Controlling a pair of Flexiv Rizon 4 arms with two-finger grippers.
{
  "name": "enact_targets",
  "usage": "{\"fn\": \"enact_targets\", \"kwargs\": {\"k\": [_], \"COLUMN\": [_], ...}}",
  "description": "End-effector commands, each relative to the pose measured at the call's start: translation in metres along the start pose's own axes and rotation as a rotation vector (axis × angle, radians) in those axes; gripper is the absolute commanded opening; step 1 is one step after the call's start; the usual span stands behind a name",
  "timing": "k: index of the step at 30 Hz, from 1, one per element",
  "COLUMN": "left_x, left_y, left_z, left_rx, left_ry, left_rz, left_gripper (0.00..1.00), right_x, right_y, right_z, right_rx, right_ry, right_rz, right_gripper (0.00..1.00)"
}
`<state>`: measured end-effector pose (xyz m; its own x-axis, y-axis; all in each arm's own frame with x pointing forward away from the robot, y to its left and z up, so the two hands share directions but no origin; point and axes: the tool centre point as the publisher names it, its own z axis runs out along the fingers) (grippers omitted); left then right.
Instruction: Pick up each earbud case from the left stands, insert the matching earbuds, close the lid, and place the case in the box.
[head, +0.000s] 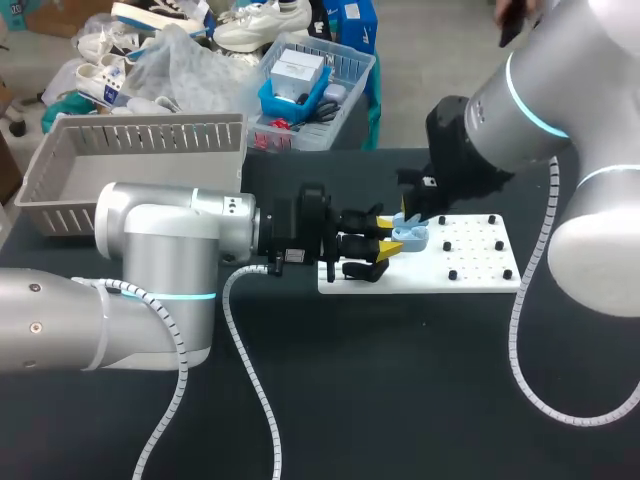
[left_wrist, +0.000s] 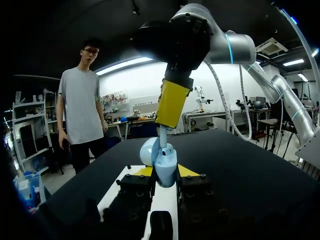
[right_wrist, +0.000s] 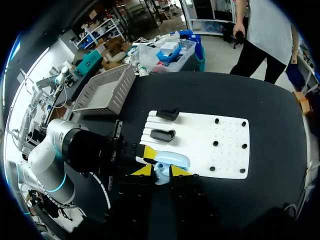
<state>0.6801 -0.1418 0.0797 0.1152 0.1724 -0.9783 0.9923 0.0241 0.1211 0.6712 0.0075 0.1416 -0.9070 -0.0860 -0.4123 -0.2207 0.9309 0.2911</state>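
Observation:
A light blue earbud case (head: 410, 237) with its lid open is held over the middle of the white board (head: 470, 268). My left gripper (head: 388, 246) is shut on it from the left. In the left wrist view the case (left_wrist: 165, 167) sits between the yellow fingertips (left_wrist: 145, 171), its lid tipped back. My right gripper (head: 408, 218) comes down from above, shut on a pale earbud (left_wrist: 163, 137) whose lower end meets the case's opening. In the right wrist view the case (right_wrist: 175, 159) lies just ahead of the right gripper (right_wrist: 161, 172).
Two black stands (right_wrist: 167, 114) (right_wrist: 162, 135) sit on the board's left part, and small black pegs (head: 452, 274) dot its right part. A grey slatted basket (head: 130, 150) stands at the table's back left. The left arm's cable (head: 250, 350) hangs over the dark tabletop.

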Motion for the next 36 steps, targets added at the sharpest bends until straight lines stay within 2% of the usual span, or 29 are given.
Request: {"fn": "enact_targets", "kwargs": {"k": [1, 36], "left_x": [0.0, 0.0], "left_y": [-0.001, -0.001], "left_z": [0.0, 0.0], "left_rx": [-0.004, -0.004], "left_ry": [0.0, 0.0], "left_rz": [0.001, 0.001], "left_gripper": [0.0, 0.0], "right_x": [0.002, 0.003], "right_y": [0.001, 0.002], "right_z": [0.003, 0.021], "right_rx": [0.01, 0.008], "right_ry": [-0.014, -0.012], "right_rz": [-0.002, -0.008], "right_gripper": [0.0, 0.0]}}
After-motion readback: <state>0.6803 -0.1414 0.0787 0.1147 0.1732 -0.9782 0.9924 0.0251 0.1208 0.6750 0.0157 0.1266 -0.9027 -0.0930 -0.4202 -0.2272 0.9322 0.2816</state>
